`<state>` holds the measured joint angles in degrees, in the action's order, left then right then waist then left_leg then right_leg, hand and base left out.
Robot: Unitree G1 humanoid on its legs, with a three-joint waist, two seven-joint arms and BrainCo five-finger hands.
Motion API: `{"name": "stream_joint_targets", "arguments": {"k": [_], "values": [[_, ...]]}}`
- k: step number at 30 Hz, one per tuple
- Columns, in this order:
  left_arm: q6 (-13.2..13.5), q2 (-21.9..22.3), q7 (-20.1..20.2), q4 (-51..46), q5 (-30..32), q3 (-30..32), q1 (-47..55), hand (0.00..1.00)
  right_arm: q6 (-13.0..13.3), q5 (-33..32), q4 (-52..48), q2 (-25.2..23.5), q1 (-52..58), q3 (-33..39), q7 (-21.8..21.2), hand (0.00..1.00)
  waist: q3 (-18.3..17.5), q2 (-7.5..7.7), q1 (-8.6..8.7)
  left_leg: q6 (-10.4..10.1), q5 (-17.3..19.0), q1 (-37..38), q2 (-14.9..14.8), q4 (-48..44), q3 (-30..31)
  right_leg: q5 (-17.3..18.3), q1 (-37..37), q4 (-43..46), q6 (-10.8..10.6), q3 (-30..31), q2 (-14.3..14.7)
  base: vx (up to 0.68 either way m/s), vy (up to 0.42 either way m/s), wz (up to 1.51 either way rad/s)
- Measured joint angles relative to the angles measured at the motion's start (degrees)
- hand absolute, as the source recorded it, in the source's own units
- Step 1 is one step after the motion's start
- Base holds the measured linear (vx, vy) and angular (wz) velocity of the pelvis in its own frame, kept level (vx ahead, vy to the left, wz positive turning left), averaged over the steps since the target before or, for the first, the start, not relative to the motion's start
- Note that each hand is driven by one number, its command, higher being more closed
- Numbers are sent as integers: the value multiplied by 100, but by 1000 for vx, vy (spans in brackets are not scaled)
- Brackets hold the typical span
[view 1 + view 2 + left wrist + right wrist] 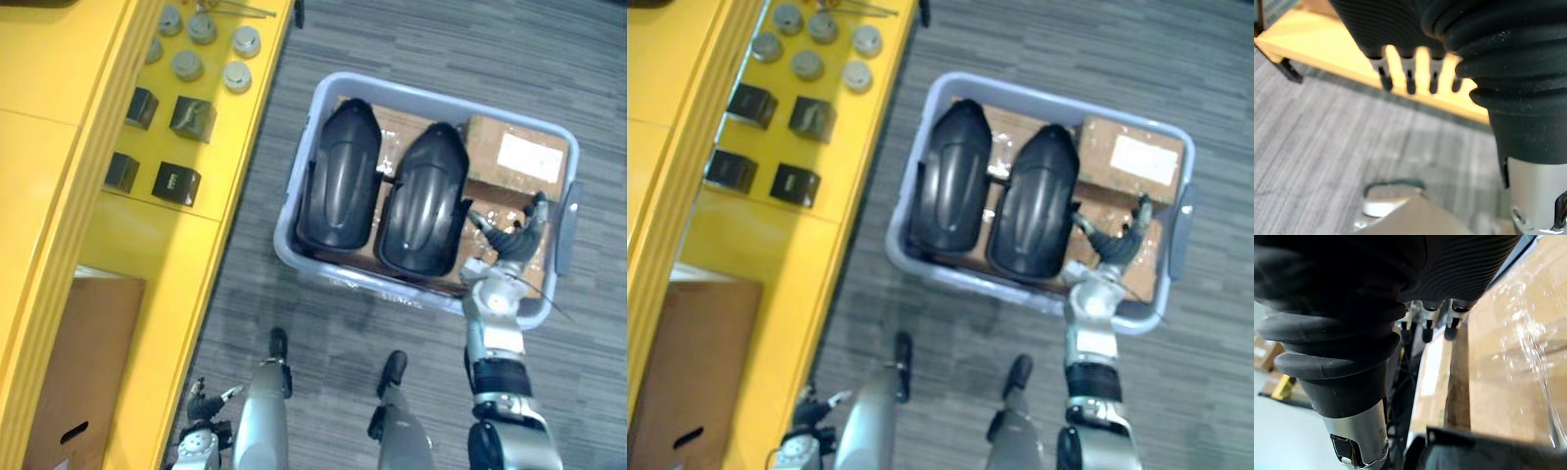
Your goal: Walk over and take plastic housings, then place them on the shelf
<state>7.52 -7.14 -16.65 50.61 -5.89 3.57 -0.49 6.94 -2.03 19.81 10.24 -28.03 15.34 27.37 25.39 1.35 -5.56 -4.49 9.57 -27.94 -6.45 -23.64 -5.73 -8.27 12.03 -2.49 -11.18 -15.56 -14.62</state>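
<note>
Grey striped carpet (441, 39) covers the floor, with a yellow shelf (235, 176) along the robot's left that carries small black blocks (176, 182) and grey round discs (237, 76). In the left eye view a pale bin (323, 93) stands on the carpet just beside the shelf. Two black plastic housings lie in it side by side, the left housing (340, 176) and the right housing (423, 201), on top of cardboard boxes (514, 152). The right hand (514, 240) hangs over the cardboard just to the right of the right housing, its fingers (482, 221) spread wide and holding nothing, apart from the housing. The left hand (201, 406) hangs low beside the shelf, well away from the bin. Both eye views show a brown carton (686, 362) on the shelf's lower level. The left wrist view shows that hand's fingers (1408, 78) straight and relaxed above the carpet, the shelf's yellow edge beyond them. The right wrist view shows straight fingers (1425, 328) near a film-wrapped cardboard box (1513, 357).
</note>
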Motion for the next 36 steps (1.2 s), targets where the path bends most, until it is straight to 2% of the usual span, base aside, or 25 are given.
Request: {"name": "stream_joint_targets", "arguments": {"k": [2,7,14,15,19,21,27,32,36], "values": [[0,-37,-4,-1,-10,-38,0,0,-26,-1,180,2,-83,-95,-2,0,15,29,2,-4,-10,-5,-2,1,5,0,5,0,0,0,5,-62,-28,0],[-4,-168,-48,-22,-46,-158,0,0,-352,-170,1145,-63,-612,-198,-29,0,99,187,-23,2,-34,-26,-1,4,22,-5,17,0,10,-3,11,-49,-25,2],[-11,-190,-106,19,-105,-174,0,0,-576,-171,2456,137,-1678,5,161,0,129,230,-85,20,-67,-139,-3,-3,86,-99,95,3,126,-25,39,-29,-3,3],[-10,-190,-116,18,-108,-187,0,0,-574,-173,2714,200,-1825,64,172,100,130,230,-107,18,-68,-183,-4,-26,135,-99,96,3,126,-41,53,-59,-12,10],[-5,-193,-112,28,-295,-209,-1,0,-575,-172,3550,609,-2362,88,170,100,176,225,-157,0,-79,-386,-7,-108,332,-107,147,24,133,-176,113,-76,-13,17],[-1,-185,-105,49,-323,-211,-4,0,-626,-173,4040,892,-2728,102,149,100,223,211,-182,-3,-112,-464,-31,-120,377,-186,204,34,222,-182,158,-93,9,7],[-3,-126,-28,129,-324,-273,-185,0,-1062,-54,5282,1812,-3407,378,-259,100,386,73,-329,1,-192,-627,-10,-162,555,-247,224,21,198,-351,195,-79,3,10],[-9,-141,58,91,-325,-380,-187,0,-1226,421,5664,2025,-3780,493,-673,100,428,8,-329,-5,-247,-624,-9,-132,582,-247,221,14,198,-368,207,-58,-11,2],[-11,-144,135,41,-325,-383,-187,0,-1235,868,5812,2094,-3821,491,-822,100,430,5,-344,-17,-288,-625,-5,-90,631,-247,203,14,198,-469,219,-67,-13,6]]}}
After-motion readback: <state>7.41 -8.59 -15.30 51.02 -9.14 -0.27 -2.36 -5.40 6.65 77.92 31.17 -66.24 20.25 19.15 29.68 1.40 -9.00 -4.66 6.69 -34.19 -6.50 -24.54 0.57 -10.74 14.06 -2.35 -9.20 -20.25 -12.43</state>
